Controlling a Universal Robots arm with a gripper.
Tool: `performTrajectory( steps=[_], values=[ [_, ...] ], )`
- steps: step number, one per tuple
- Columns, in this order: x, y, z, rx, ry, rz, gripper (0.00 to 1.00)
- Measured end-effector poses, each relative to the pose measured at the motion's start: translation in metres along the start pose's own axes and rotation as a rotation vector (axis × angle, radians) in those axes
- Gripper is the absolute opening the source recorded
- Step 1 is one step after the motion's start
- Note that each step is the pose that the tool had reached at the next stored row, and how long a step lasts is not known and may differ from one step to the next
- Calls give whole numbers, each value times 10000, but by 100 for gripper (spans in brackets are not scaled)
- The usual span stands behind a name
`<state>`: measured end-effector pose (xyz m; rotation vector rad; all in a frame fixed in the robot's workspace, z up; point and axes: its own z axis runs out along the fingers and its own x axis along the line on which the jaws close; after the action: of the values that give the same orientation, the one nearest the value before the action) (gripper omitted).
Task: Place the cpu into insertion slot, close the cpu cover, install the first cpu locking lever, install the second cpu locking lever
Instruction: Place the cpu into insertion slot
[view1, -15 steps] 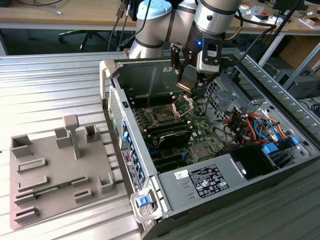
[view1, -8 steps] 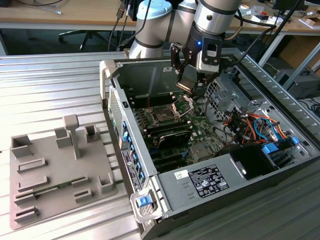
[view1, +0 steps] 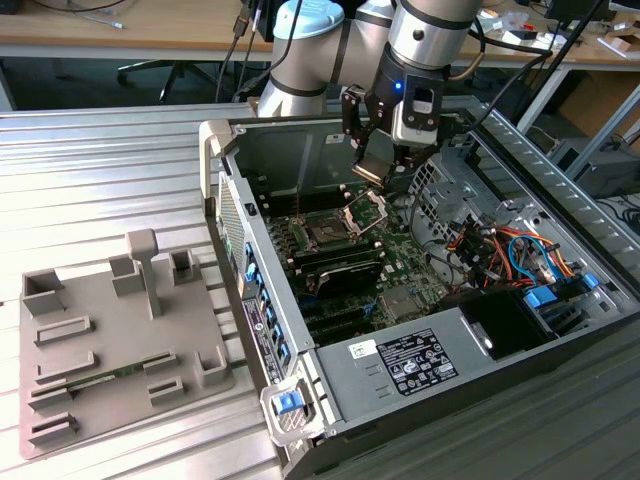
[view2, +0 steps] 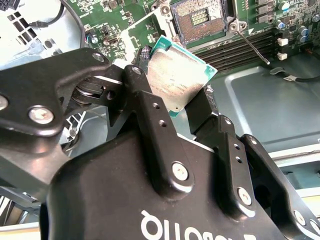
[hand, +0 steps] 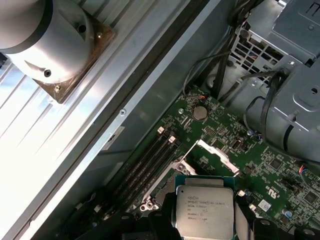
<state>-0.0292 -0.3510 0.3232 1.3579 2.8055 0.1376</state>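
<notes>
gripper (view2: 174, 92) pinching cpu (view2: 177, 80) by its edges, tilted | cpu in air near open socket (view2: 200, 17), apart from it | cover (view1: 365, 208) raised | step: placing cpu, not seated | seating likely calls for levelling and squaring to socket

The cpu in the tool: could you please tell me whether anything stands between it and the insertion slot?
Nothing visible does: the insertion slot lies uncovered, the cpu cover stands raised beside it, and the tool holds the cpu.
</notes>
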Motion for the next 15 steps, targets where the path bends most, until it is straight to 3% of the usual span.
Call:
performTrajectory(
  steps=[15],
  values=[
    [0,0,0,-4,-19,215,55]
  ],
)
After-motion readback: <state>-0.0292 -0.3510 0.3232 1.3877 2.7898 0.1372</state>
